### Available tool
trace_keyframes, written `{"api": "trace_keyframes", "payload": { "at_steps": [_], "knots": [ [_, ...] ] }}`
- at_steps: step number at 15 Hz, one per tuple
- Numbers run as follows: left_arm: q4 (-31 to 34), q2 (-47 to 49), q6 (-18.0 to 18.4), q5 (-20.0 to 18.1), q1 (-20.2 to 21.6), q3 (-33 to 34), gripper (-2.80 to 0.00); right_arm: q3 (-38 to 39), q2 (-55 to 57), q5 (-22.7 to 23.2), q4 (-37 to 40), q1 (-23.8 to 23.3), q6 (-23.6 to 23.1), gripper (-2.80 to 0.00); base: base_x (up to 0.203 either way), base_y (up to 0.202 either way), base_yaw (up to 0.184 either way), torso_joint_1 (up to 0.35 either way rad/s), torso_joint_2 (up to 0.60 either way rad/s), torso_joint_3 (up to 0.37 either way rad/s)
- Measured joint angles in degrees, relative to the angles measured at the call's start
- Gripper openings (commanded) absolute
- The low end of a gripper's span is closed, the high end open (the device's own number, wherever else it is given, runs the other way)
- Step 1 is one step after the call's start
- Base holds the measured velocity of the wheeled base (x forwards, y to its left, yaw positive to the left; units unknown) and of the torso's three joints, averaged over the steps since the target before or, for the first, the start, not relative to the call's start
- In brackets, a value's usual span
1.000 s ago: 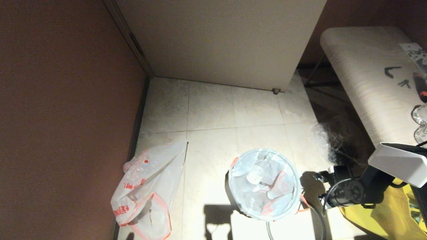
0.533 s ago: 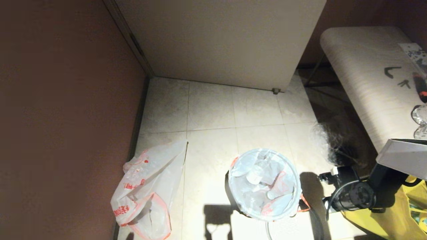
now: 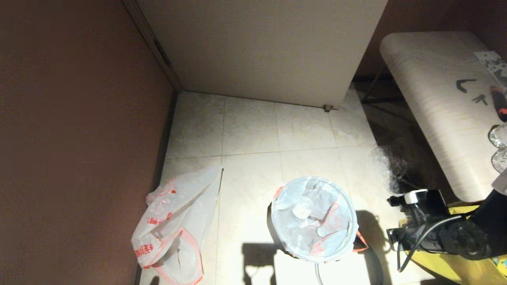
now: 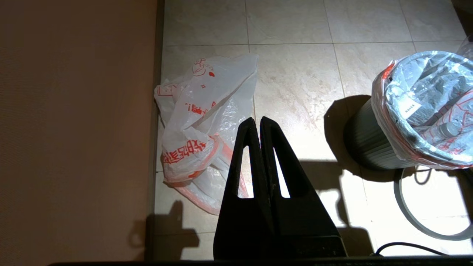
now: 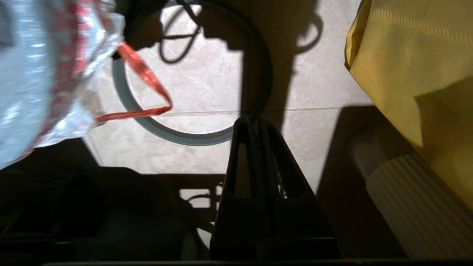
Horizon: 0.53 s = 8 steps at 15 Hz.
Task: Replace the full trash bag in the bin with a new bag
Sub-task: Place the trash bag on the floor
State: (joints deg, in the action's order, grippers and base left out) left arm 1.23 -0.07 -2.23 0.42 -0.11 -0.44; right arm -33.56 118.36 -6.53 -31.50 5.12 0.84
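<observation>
The full trash bag [image 3: 315, 217] bulges with clear bottles inside the grey bin [image 3: 272, 225], its edge folded over the rim. It also shows in the left wrist view as the full trash bag [image 4: 428, 103] in the bin [image 4: 366, 142]. The limp new bag [image 3: 174, 225] lies on the floor by the left wall. The grey rim ring [image 5: 177, 137] lies loose on the floor beside the bin. My right gripper [image 5: 251, 120] is shut and empty, high above the ring's edge, right of the bin. My left gripper [image 4: 257, 120] hangs shut above the new bag [image 4: 199, 122].
A red bag handle [image 5: 147, 81] hangs off the bin over the ring. A big yellow bag [image 5: 414, 55] sits at the right, under a pale table [image 3: 435, 99]. Clear crinkly wrap [image 3: 386, 166] lies by the table. A brown wall [image 3: 79, 138] closes the left side.
My right arm has drawn back to the right, away from the bin, and its gripper has closed. The bags, bin and left gripper have not moved.
</observation>
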Motion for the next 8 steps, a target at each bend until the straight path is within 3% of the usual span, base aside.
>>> {"api": "trace_keyframes", "payload": {
  "at_steps": [3, 4, 6, 8],
  "knots": [
    [0.0, 0.0, 0.0, 0.0, 0.0, 0.0, -2.8, 5.6, -4.2, -1.7, 1.2, 3.0, 7.9, -2.8, 0.0, 0.0, 0.0, 0.0, 0.0, 0.0],
    [0.0, 0.0, 0.0, 0.0, 0.0, 0.0, -2.8, 6.9, -4.4, -2.5, 1.9, 4.0, 11.2, 0.0, 0.0, 0.0, 0.0, 0.0, 0.0, 0.0],
    [0.0, 0.0, 0.0, 0.0, 0.0, 0.0, -2.8, 8.8, -3.6, -3.7, 1.5, 5.0, 16.6, 0.0, 0.0, 0.0, 0.0, 0.0, 0.0, 0.0],
    [0.0, 0.0, 0.0, 0.0, 0.0, 0.0, -2.8, 8.4, -2.7, -3.7, -1.2, 5.8, 17.3, 0.0, 0.0, 0.0, 0.0, 0.0, 0.0, 0.0]
  ]
}}
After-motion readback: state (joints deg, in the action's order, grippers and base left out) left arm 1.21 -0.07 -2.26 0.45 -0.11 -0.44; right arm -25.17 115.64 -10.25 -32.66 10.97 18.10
